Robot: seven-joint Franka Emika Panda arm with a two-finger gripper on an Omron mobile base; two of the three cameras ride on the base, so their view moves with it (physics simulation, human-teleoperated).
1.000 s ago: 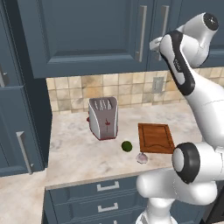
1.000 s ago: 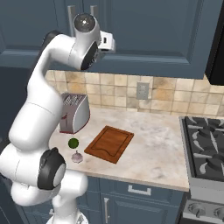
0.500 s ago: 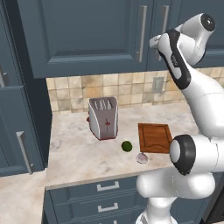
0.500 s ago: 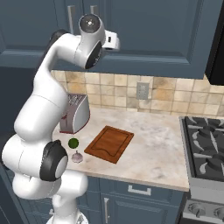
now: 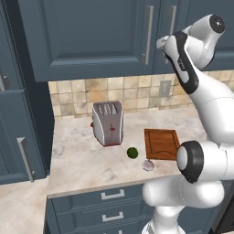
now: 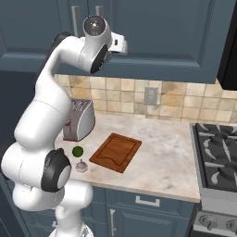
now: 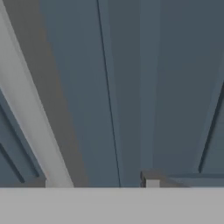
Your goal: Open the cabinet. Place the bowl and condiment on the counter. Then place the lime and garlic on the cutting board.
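The first step, opening the cabinet (image 5: 91, 36), is judged to be in hand, and both doors are seen shut. Far below the gripper (image 7: 94, 183) and to its left in the left base view, a toaster (image 5: 108, 122) is stood on the counter (image 5: 77, 160); the lime (image 5: 132, 152) and the garlic (image 5: 148, 165) are laid close together on the stone further right, just beside the near left corner of the cutting board (image 5: 162, 143), neither yet on it. The bowl and the condiment are presumably shut away behind the doors. In the hand view, the gripper is held close to the door face, with a pale grey bar, taken to be a handle (image 7: 30, 113), running slantwise and passing by the left fingertip (image 7: 37, 181), while the right fingertip (image 7: 151, 179) is set beyond the door seam. Whether the bar lies between the jaws or just outside them cannot be told from so close and blurred a view; the jaws are seen partly closed with a gap between them, and no firm hold can be confirmed. In the left base view the hand is seen up at the right-hand handle (image 5: 170, 23) of the two. The next move is judged to call for the jaws to be brought fully onto the bar, then for a pull outward along the door's arc, with the hold kept square so that the bar is not slipped off.
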